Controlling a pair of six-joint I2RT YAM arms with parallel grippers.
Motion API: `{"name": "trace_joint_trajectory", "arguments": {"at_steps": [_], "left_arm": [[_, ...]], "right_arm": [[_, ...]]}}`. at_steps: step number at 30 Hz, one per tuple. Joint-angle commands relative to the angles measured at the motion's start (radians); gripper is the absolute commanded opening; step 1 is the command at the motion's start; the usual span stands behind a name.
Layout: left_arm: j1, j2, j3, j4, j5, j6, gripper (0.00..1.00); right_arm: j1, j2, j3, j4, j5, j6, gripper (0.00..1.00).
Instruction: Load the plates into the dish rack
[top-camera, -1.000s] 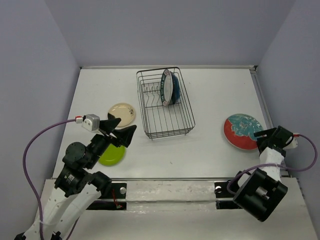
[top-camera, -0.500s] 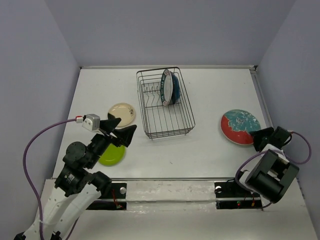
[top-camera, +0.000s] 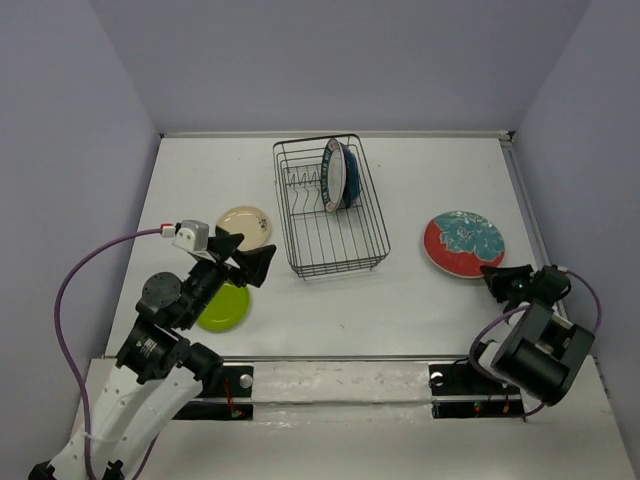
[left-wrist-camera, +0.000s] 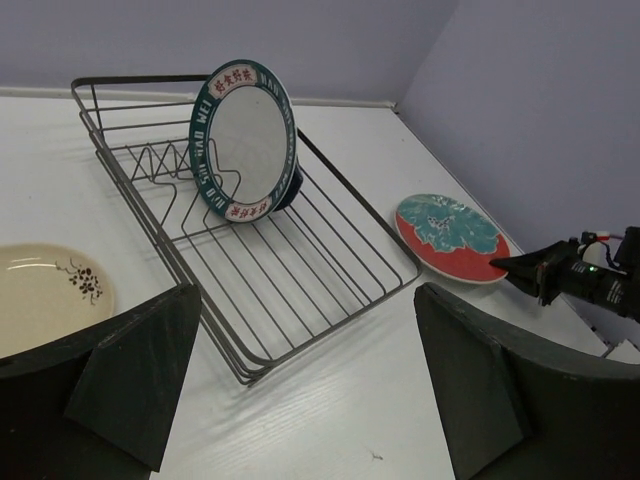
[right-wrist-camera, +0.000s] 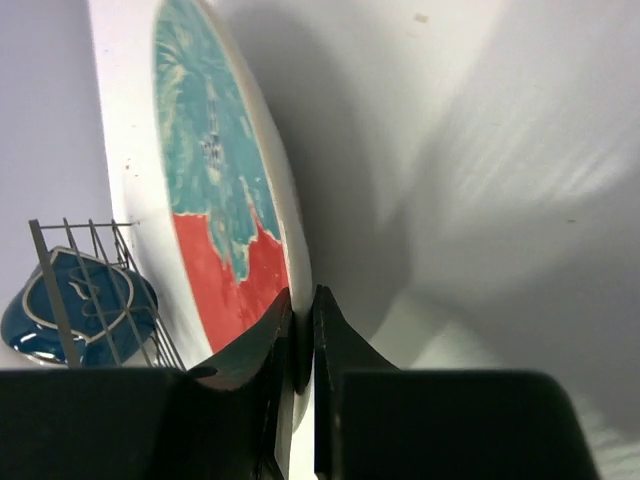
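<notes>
The right gripper (top-camera: 493, 274) is pinching the near rim of the red plate (top-camera: 463, 243), its fingers pressed almost together on the thin edge. The plate is sitting toward the right edge of the table (top-camera: 420, 180), well apart from the rack (top-camera: 335, 238); whether it is resting flat cannot be told. The rack is standing at the middle of the table, toward the far edge. The white plate (left-wrist-camera: 245, 140) is standing upright among its tines, and the blue plate (right-wrist-camera: 100, 295) is leaning just behind it. The left gripper (top-camera: 242, 256) is hovering with its jaws spread wide and holding nothing, near the left edge. It is hanging between the cream plate (top-camera: 244, 228), beside the rack, and the lime plate (top-camera: 222, 308), closer to the near edge.
</notes>
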Motion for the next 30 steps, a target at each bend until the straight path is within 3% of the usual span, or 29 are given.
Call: {"name": "trace_joint_trajectory", "arguments": {"at_steps": [1,3,7,16,20,22,23,24,30], "left_arm": [[0.024,0.034,0.032,0.046,0.01,0.013,0.99],[0.035,0.049,0.033,0.05,0.019,0.013,0.99],[0.06,0.071,0.033,0.053,0.027,0.015,0.99],[0.107,0.12,0.032,0.064,0.048,0.015,0.99],[0.118,0.13,0.032,0.067,0.054,0.012,0.99],[0.121,0.127,0.032,0.067,0.053,0.012,0.99],[0.123,0.127,0.032,0.066,0.05,0.012,0.99],[0.123,0.124,0.032,0.064,0.048,0.012,0.99],[0.126,0.114,0.032,0.06,0.047,0.016,0.99]], "right_arm": [[0.068,-0.221,0.048,-0.086,0.036,-0.007,0.07],[0.158,-0.376,0.15,-0.226,0.129,-0.036,0.07],[0.339,-0.498,0.39,-0.396,0.341,-0.111,0.07],[0.685,-0.349,0.908,-0.548,0.698,-0.291,0.07],[0.915,-0.146,1.226,-0.628,0.893,-0.404,0.07],[1.156,-0.002,1.406,-0.668,1.066,-0.545,0.07],[1.158,-0.001,1.407,-0.677,1.118,-0.546,0.07],[1.243,0.098,1.523,-0.685,1.154,-0.606,0.07],[1.435,0.468,1.974,-0.769,1.378,-0.783,0.07]]}}
